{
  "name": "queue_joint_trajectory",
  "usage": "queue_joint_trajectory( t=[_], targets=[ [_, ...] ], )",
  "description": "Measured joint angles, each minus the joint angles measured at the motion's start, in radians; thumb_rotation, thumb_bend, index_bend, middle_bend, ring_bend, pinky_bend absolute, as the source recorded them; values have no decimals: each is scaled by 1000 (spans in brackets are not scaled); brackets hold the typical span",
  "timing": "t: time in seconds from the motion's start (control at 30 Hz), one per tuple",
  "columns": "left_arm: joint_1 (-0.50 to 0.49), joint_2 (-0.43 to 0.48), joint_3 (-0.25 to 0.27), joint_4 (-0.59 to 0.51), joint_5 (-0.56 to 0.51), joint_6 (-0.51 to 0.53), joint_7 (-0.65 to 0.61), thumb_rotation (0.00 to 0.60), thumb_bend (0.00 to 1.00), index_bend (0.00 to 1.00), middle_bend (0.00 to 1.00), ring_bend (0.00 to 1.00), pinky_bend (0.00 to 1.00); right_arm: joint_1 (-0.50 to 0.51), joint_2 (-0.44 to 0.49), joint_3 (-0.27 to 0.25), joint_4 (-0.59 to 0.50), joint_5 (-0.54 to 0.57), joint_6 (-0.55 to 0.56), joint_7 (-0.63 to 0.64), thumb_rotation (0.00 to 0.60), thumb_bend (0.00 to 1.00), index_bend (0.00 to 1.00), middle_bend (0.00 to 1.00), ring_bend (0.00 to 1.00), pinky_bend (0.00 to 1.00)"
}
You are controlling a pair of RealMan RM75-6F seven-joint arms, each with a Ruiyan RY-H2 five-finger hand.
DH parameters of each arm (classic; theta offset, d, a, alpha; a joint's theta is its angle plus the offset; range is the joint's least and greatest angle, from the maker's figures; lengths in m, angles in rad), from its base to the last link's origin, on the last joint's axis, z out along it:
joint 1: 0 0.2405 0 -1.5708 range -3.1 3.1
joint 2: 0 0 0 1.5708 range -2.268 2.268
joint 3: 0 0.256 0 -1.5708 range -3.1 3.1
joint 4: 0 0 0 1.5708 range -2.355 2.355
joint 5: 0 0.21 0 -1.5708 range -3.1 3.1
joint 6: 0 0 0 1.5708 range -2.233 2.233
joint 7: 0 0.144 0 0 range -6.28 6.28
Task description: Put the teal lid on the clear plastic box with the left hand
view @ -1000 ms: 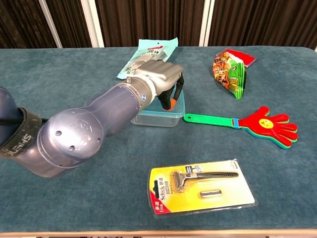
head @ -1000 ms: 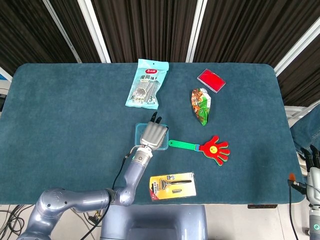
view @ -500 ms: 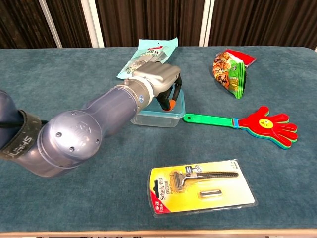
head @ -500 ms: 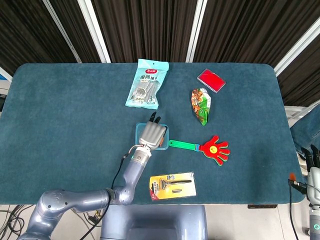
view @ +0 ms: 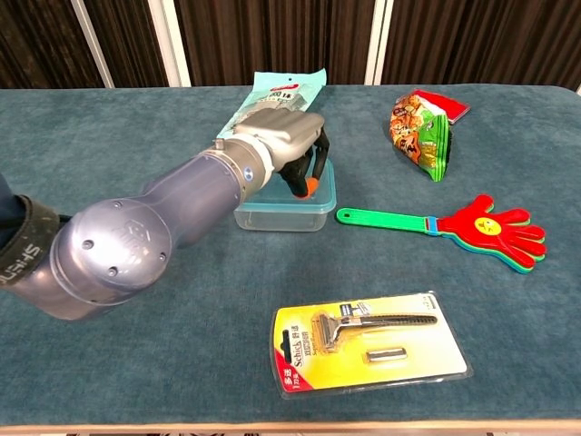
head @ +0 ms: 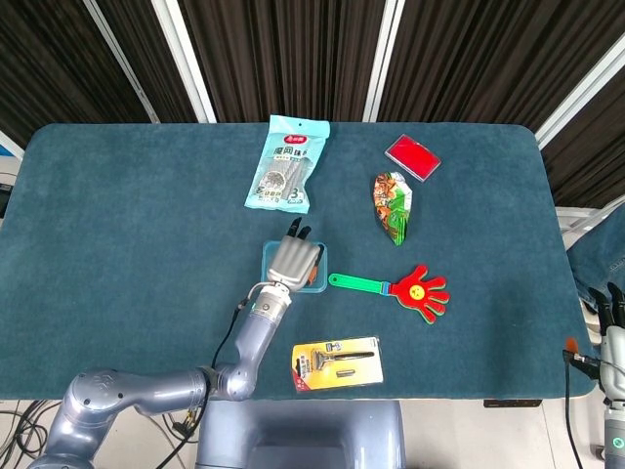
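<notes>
Teal lid [view: 320, 184] sits on the clear plastic box [view: 277, 216] on the blue carpeted surface [head: 127, 244], directly under the robot's left hand [view: 286, 136], whose curled fingers [view: 313, 168] rest on it, apparently gripping nothing. Right hand [head: 610, 311] hangs at the surface's far right, grip unclear.

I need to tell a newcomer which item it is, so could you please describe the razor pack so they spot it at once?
Start at the table's near edge. The razor pack lies flat there, just nearer than the hand-shaped clapper. It is the only yellow card, with a razor under clear plastic.
</notes>
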Motion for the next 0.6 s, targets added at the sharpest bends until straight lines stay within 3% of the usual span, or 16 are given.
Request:
queue_joint_trajectory(
  t=[0.23, 0.6],
  targets=[
    [0, 27, -18, -28, 45, 29, -27, 600, 484, 648, 586, 155, 33, -2, -3, 0, 3, 0, 3, 1, 600, 407, 142, 29, 27, 0],
    [-26, 22, -42, 31, 13, -18, -17, 600, 485, 650, 586, 154, 33, -2, -2, 3, 1, 5, 3, 1, 600, 407, 142, 29, 27, 0]
  ],
)
